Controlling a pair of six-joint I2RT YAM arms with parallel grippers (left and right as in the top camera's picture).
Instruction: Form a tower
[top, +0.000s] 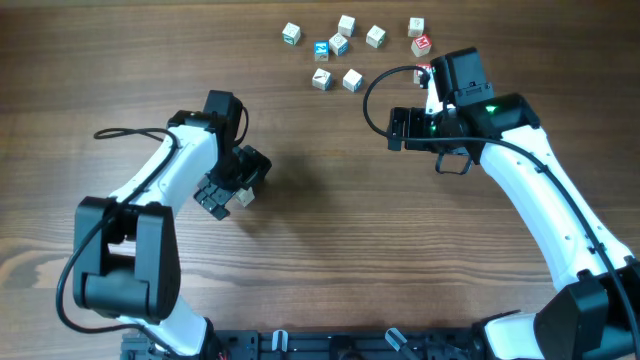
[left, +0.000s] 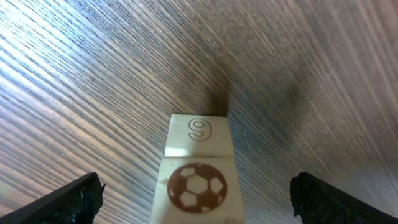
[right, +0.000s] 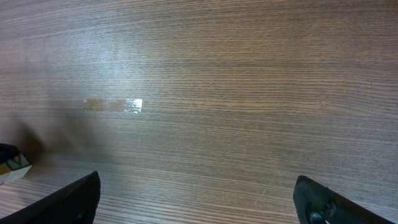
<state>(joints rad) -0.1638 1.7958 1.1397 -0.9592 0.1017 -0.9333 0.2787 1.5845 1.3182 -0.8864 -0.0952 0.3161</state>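
The tower (top: 243, 197) is a short stack of pale wooden cubes at left centre of the table. In the left wrist view its near cube (left: 198, 186) shows a brown football, and the cube beyond it (left: 199, 132) shows a printed 6 or 9. My left gripper (left: 196, 199) is open, its black fingertips (left: 74, 199) standing well apart on either side of the stack without touching it. My right gripper (top: 396, 128) is open over bare wood with nothing between its fingers (right: 323, 199).
Several loose letter cubes (top: 340, 45) lie scattered at the back of the table, one red-faced (top: 422, 44) beside the right arm's wrist. A cube corner (right: 12, 168) shows at the left edge of the right wrist view. A black cable (top: 375, 95) loops off the right arm.
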